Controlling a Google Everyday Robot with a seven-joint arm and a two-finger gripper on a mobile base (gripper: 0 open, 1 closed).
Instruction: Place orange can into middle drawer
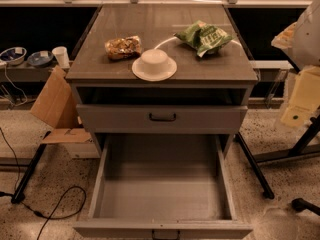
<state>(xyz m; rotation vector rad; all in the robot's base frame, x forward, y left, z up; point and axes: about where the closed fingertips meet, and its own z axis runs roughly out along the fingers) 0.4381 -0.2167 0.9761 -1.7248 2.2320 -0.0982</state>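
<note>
Nothing stowed yet: the orange can (123, 47) lies on the counter (150, 19) just left of the white bowl (154, 64), the middle drawer (162, 194) below the bowl stands open, and the claw is in view at the right, open and empty.

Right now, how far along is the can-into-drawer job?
Done: the middle drawer is pulled open, its floor bare. In hand: nothing; the pincer is open. Left: the orange can lies on the cabinet top beside the white bowl; it must be picked and put in.
</note>
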